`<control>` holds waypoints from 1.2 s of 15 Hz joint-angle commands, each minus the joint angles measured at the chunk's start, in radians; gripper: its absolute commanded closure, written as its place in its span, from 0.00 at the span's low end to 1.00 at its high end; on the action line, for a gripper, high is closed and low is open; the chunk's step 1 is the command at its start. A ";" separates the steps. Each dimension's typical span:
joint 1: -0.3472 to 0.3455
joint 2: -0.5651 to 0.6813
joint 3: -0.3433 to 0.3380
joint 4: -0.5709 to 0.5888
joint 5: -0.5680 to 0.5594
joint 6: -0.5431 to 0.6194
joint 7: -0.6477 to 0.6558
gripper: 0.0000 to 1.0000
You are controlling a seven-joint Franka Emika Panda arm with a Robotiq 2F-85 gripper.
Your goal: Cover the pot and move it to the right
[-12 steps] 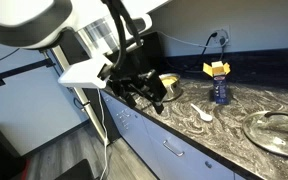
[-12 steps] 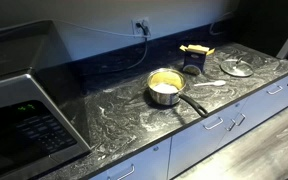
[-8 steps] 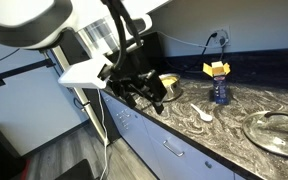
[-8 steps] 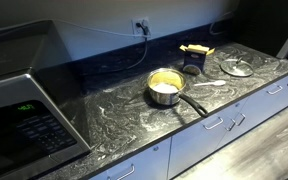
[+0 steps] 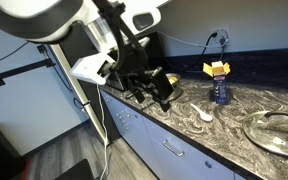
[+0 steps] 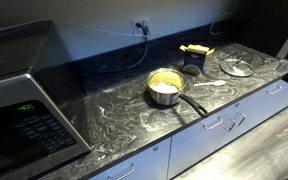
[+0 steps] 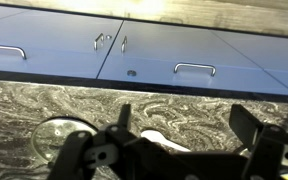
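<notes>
The steel pot [image 6: 164,87] stands uncovered on the marbled counter, its long black handle pointing toward the counter's front edge. In an exterior view the pot [image 5: 171,82] is partly hidden behind my gripper [image 5: 156,98], which hovers above the counter well away from it. The flat glass lid [image 5: 274,128] lies farther along the counter, apart from the pot, and it also shows in another exterior view [image 6: 236,67] and in the wrist view [image 7: 59,135]. In the wrist view my gripper [image 7: 189,125] is open and empty above the counter.
A white spoon [image 5: 205,114] lies on the counter between pot and lid. A small blue box with open yellow flaps stands near the wall outlet. A microwave [image 6: 24,115] fills one counter end. Drawers [image 7: 134,55] run below the front edge.
The arm has shifted a little along the counter toward the pot and changed its pose. The pot, lid and spoon have not moved.
</notes>
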State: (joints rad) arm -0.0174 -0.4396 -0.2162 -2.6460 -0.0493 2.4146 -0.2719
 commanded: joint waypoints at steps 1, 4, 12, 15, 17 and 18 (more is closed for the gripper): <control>-0.038 0.215 0.026 0.199 0.049 0.004 0.141 0.00; -0.069 0.388 0.026 0.381 0.073 -0.011 0.256 0.00; -0.114 0.630 0.018 0.603 0.059 -0.001 0.495 0.00; -0.108 0.690 0.007 0.664 0.053 -0.038 0.571 0.00; -0.111 0.754 -0.005 0.740 0.077 -0.109 0.686 0.00; -0.113 0.788 -0.011 0.777 0.082 -0.128 0.731 0.00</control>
State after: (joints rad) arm -0.1234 0.2580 -0.2154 -1.9847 0.0130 2.3650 0.3479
